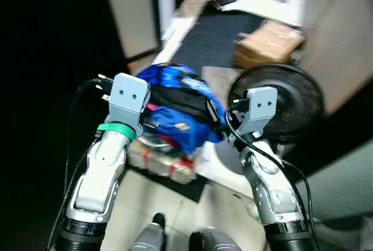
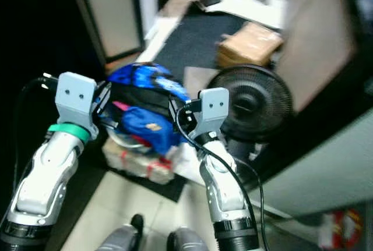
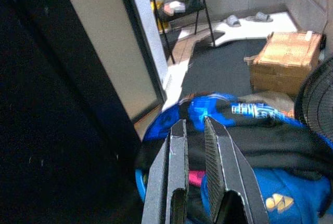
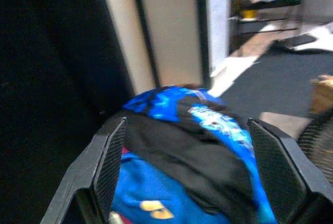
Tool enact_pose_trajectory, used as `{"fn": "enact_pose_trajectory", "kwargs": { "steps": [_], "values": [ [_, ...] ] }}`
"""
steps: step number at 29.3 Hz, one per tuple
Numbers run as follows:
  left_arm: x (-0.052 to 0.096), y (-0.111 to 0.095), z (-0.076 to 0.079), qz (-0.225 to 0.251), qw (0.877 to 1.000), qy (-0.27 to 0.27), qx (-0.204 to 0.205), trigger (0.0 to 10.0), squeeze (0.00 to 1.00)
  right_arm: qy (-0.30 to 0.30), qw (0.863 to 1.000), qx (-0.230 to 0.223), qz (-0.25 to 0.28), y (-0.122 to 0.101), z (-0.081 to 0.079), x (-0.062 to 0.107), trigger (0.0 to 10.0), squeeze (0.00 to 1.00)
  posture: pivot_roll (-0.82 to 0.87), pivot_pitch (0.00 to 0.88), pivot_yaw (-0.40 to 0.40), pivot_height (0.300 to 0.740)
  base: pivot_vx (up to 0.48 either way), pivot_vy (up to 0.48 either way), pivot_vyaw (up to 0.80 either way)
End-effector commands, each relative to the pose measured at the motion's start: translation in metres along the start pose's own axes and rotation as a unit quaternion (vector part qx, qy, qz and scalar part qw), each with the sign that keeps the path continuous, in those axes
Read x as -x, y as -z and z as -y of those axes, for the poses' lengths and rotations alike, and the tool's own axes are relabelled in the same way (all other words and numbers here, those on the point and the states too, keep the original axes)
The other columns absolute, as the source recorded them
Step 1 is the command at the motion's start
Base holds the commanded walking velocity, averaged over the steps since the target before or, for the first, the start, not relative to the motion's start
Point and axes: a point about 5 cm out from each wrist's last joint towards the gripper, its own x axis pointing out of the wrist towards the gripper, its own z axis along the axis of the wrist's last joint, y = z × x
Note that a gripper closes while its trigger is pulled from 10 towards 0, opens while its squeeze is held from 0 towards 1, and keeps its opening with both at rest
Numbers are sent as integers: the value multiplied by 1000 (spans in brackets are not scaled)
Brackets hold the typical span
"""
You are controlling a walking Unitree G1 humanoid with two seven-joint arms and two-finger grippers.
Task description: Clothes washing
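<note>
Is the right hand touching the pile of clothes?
Cannot tell. In the right wrist view the open right hand straddles the pile of clothes, contact unclear.

The two head views look forward and steeply down from above both silver arms, taking in the robot's feet at the lower edge and a heap of blue and black clothes (image 1: 175,108) between the wrists — the same scene, the right eye shifted slightly sideways. Each wrist camera looks along its own black fingers, very near the heap. All four views share the clothes; the black fan (image 1: 288,102) and the cardboard box (image 3: 286,63) recur too — the doorway beyond as well.
</note>
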Motion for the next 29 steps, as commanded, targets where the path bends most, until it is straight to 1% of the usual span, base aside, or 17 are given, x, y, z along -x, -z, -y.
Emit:
{"fn": "enact_pose_trajectory", "kwargs": {
  "steps": [1,3,6,8,16,21,29],
  "values": [
    [1,4,2,-10,1000,6,2,10000,0,6,1000,1,-5,3,3,2,10000,0,6,80,19,740,0,0,750],
    [1,4,2,-10,1000,6,3,10000,0,6,1000,1,-5,3,3,2,10000,0,6,80,19,740,0,0,750],
    [1,4,2,-11,1000,6,3,10000,0,6,1000,-1,-6,3,3,2,10000,0,6,78,19,740,0,0,0],
    [1,5,2,-10,1000,6,2,10000,0,6,1000,-4,-5,3,3,2,10000,0,6,78,19,740,255,0,0],
    [0,4,2,-10,1000,6,0,10000,0,12,1000,-14,-4,3,4,2,10000,0,6,83,20,740,367,309,0],
    [0,4,2,-10,1000,6,1,10000,0,16,1000,-17,-6,4,5,2,10000,0,6,85,21,740,368,309,-800],
    [0,4,2,-10,1000,7,-1,10000,0,16,1000,-13,-6,4,5,2,10000,0,5,89,22,740,354,268,0]
  ]
}}
